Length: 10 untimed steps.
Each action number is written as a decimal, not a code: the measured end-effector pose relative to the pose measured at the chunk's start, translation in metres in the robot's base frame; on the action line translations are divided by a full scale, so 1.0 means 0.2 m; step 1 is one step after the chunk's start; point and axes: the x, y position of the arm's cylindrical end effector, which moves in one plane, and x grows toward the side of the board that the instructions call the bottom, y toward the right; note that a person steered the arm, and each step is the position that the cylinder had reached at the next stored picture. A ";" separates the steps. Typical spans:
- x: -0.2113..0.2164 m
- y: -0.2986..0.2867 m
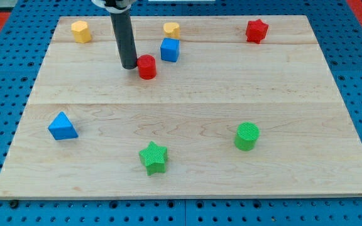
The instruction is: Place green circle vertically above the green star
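The green circle [247, 136] stands on the wooden board at the lower right of the middle. The green star [153, 157] lies to its left and a little lower, near the view's bottom edge of the board. My tip [129, 65] rests on the board in the upper left part, just left of a red cylinder [147, 66] and close to touching it. The tip is far from both green blocks, up and to the left of them.
A blue cube [170, 49] sits just up and right of the red cylinder. A yellow block [171, 29] and a yellow hexagon [80, 31] lie along the top edge. A red star [256, 30] is at the top right. A blue triangle [62, 126] is at the left.
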 end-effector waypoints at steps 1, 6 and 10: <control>0.08 0.04; 1.03 1.12; 0.35 0.68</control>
